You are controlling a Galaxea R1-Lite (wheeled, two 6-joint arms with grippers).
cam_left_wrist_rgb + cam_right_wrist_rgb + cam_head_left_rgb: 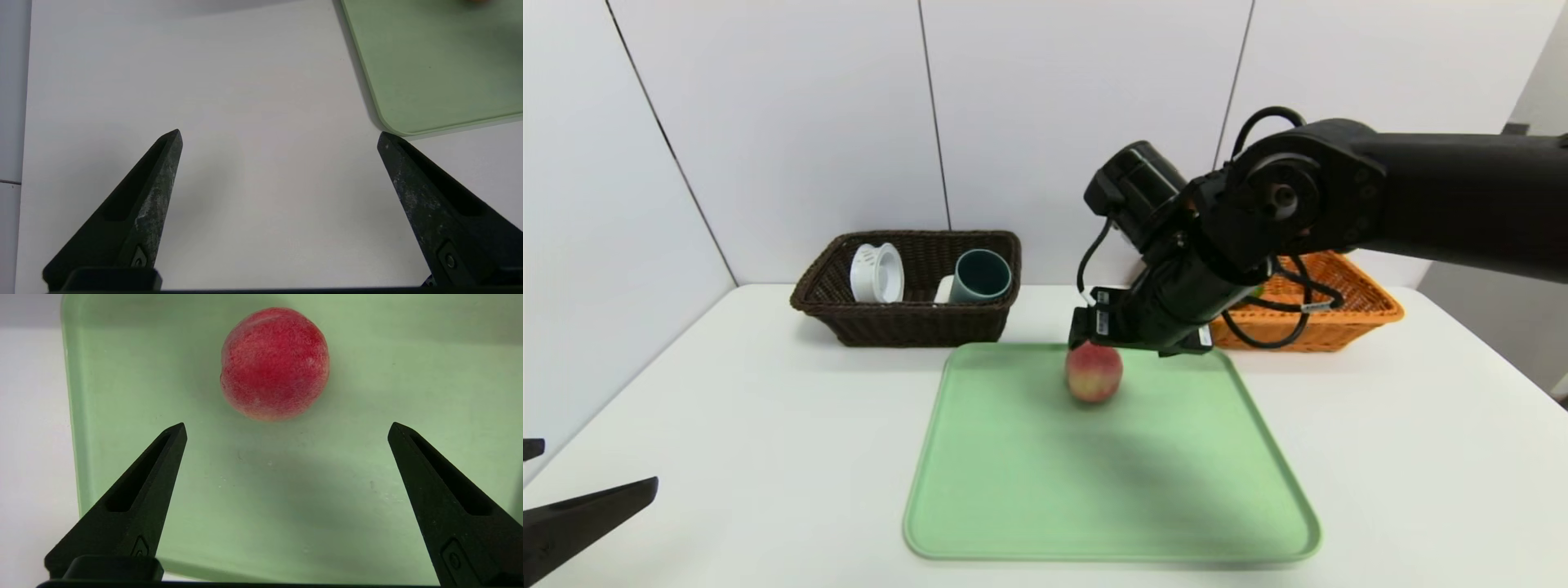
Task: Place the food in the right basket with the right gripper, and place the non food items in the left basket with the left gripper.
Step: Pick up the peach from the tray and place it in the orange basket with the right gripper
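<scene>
Presently, the right gripper (287,424) stands over the green tray (1111,549), fingers spread wide with nothing between them. The peach (1094,372) lies on the tray, near its edge on the basket side, just ahead of the fingertips and not gripped. The step in hand is judged to be the pickup of this last loose item. The next move calls for a further advance and descent until the fingers flank the fruit, then a gentle closure, a lift and a transfer to the orange wicker basket (1313,336).

Containers: the dark brown wicker basket (915,327) holds a white plastic spool-like container (879,274), a blue-grey cup (982,276) and, beside the cup, a white block (943,290). The orange basket is partly hidden by the right arm; a green fruit (1257,291) shows in it.

The left gripper (280,130) is idle over the white table (768,457), left of the tray, open and holding nothing.
</scene>
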